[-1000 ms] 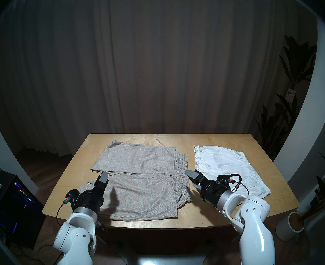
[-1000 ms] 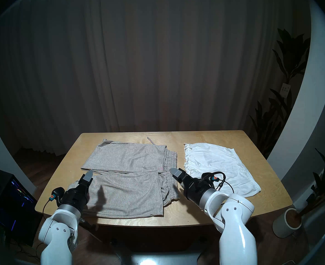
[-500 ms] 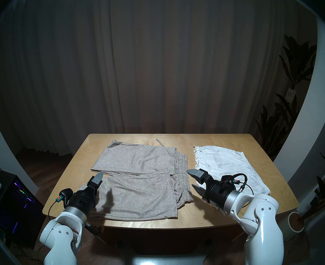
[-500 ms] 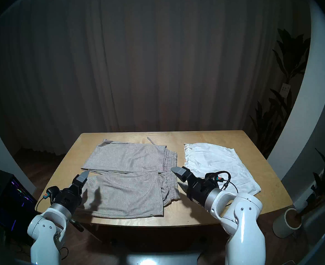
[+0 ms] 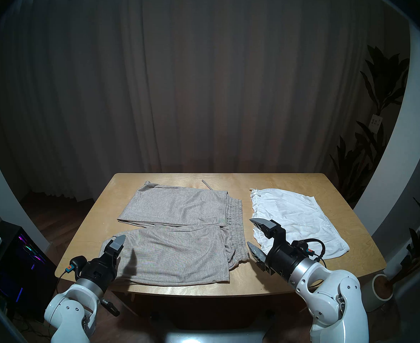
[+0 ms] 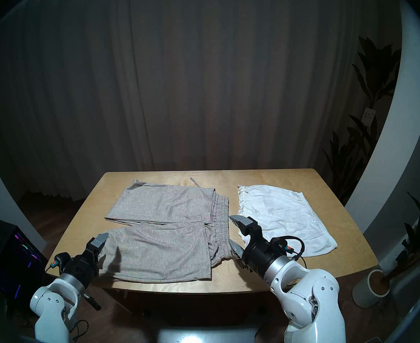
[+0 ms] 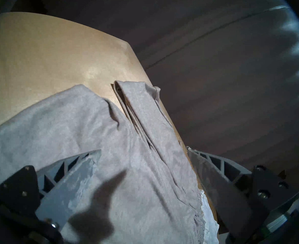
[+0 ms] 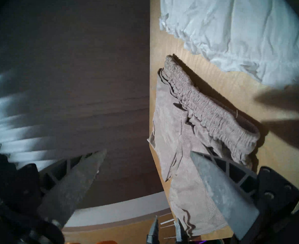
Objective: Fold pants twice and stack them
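Dim curtains hang behind the wooden table (image 5: 303, 184), where the grey pants (image 5: 179, 226) lie with each leg doubled back toward the waistband (image 5: 237, 226) and the white shorts (image 5: 293, 216) lie flat, just beside that waistband with a strip of bare wood between. Your left gripper (image 5: 120, 246) hangs with jaws spread wide and empty over the rounded fold end of the near leg, the grey cloth lying directly beneath and ahead of its fingers (image 7: 69, 185). Your right gripper (image 5: 257, 234) stands just as wide, holding nothing, poised above the gap off the waistband's near corner, the shorts lying on its far side. The step in hand looks like the second fold of the grey pants: you would do well to bring each gripper down on its own end of the near leg, take all the layers at the edge together, and carry both ends over the far leg at one pace so the knit does not skew. Keep your right fingers (image 8: 220, 194) clear of the shorts' ruffled edge as they descend. Against the frames of a second ago, your left gripper has drawn outward and toward you, from the gap between the two legs to the near leg's end; your right has rolled until one finger stands above the other, and backed off slightly. Neither garment has shifted.
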{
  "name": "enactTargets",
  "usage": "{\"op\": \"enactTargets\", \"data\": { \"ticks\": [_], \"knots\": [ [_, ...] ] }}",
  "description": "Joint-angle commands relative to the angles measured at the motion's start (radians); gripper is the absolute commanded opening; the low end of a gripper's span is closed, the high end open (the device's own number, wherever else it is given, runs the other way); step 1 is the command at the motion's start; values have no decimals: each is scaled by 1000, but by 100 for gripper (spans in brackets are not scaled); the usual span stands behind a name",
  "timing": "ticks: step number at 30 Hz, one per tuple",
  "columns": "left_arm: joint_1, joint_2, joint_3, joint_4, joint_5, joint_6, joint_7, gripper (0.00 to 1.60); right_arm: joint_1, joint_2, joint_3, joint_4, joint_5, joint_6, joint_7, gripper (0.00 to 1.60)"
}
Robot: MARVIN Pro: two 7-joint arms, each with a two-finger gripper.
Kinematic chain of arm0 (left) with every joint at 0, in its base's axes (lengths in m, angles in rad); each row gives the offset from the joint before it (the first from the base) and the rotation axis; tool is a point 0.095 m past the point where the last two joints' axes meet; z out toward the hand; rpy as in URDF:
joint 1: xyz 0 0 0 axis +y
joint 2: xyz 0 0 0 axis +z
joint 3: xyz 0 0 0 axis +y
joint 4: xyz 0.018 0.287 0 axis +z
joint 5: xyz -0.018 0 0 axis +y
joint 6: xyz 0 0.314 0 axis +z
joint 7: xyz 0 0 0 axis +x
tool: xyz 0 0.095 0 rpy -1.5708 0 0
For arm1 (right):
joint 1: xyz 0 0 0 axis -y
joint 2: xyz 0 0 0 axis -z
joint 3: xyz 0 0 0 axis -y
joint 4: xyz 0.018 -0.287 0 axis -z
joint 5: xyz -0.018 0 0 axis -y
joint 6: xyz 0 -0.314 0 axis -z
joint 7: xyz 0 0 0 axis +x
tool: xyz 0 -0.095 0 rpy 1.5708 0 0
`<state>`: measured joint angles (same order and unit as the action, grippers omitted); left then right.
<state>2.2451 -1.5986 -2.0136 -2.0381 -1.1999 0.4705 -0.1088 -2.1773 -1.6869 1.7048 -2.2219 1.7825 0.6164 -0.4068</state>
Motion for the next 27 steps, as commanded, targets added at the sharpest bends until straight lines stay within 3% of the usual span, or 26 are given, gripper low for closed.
{"op": "enactTargets", "data": {
  "ticks": [1, 7, 12, 18, 27],
  "knots": [
    [61, -18, -43, -38, -56, 20, -43, 160, -78, -26, 2, -92, 136, -110, -82, 160],
    [111, -11, -71, -67, -104, 68, -106, 160, -119, -22, -23, -148, 248, -227, -215, 160],
    [130, -1, -88, -63, -136, 104, -162, 160, -105, -1, -55, -156, 264, -308, -293, 160],
    [132, 15, -88, -37, -129, 115, -221, 160, -54, 26, -83, -103, 236, -345, -284, 160],
    [182, -19, -111, -48, -140, 135, -173, 160, -57, 46, -77, -96, 217, -315, -284, 160]
  ]
}}
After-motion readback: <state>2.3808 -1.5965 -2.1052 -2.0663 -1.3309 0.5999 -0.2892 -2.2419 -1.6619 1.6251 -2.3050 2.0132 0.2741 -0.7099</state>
